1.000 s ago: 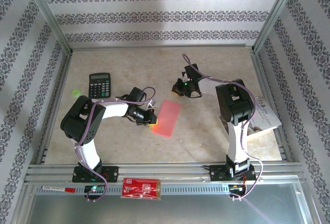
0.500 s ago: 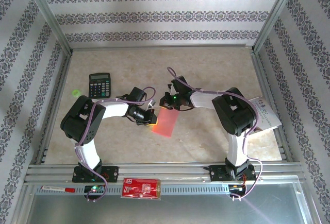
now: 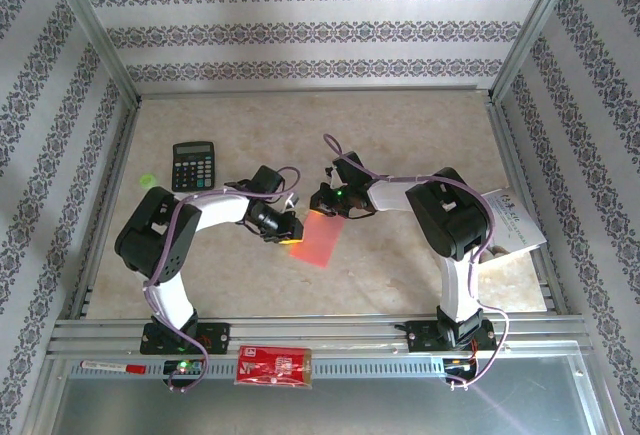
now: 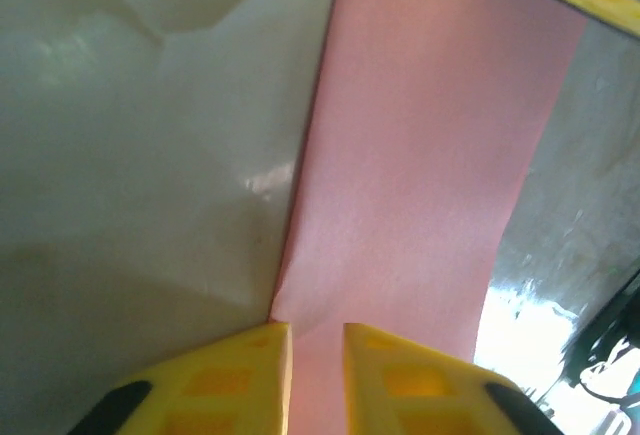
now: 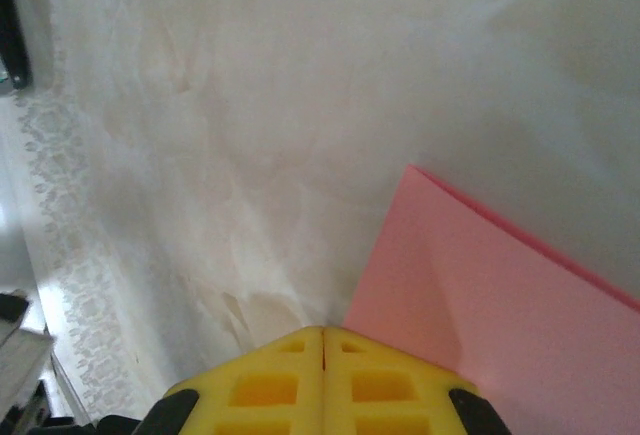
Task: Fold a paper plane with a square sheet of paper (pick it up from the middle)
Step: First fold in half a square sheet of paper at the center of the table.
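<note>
Centre of the top view: pink folded paper (image 3: 318, 242) lies flat on the table (image 3: 420, 135) | long axis a steep diagonal, upper end leaning right, no nose yet | left pincer (image 4: 316, 330) slightly apart astride lower end; right pincer (image 5: 323, 333) together at upper corner | risk: unclamped, fold may spring open; a push from the right could skew it

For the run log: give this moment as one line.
pink sheet: folded, flat on table | left hand: slightly open at its left edge | right hand: shut at its far corner

Black-and-white arms (image 3: 172, 255) carry looped purple cables (image 3: 336, 147) and yellow, grid-moulded fingers (image 4: 225, 385).
</note>
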{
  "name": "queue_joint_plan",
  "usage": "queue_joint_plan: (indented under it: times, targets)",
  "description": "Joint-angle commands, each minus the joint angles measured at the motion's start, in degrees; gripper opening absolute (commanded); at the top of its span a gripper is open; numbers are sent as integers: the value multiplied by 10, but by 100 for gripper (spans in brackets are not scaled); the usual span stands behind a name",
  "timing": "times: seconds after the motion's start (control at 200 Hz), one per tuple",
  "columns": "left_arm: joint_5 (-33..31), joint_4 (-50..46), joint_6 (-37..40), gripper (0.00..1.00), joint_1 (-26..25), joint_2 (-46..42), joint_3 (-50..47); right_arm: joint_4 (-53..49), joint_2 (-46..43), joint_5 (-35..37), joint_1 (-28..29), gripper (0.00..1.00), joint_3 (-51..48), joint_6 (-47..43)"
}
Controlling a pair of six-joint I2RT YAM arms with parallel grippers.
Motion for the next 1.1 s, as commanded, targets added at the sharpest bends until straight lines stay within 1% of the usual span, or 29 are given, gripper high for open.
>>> queue_joint_plan:
  times: [0.0,0.06,0.1,0.145,0.2,0.27,0.45,0.63,0.959,1.094]
  targets:
    - [-2,-53,-18,29,-4,-42,33,-22,32,31,-10,0,-28,-22]
    - [18,-17,-39,30,0,-47,40,-21,34,32,-9,0,-30,-23]
    - [34,10,-56,29,3,-42,42,-21,34,32,-9,0,-31,-23]
    - [52,39,-75,22,9,-27,46,-20,35,31,-9,0,-31,-24]
    - [70,63,-93,9,14,-2,55,-19,36,32,-9,0,-31,-24]
    - [75,80,-99,0,18,25,69,-18,35,34,-8,0,-30,-23]
    - [74,81,-90,0,26,78,100,-16,38,36,-7,0,-33,-22]
    - [61,70,-77,0,31,104,87,-17,41,40,-5,0,-33,-24]
    - [76,75,-76,0,31,73,-25,-24,47,46,-5,0,-36,-24]
    - [89,94,-86,0,31,57,-71,-27,48,50,-5,0,-37,-24]
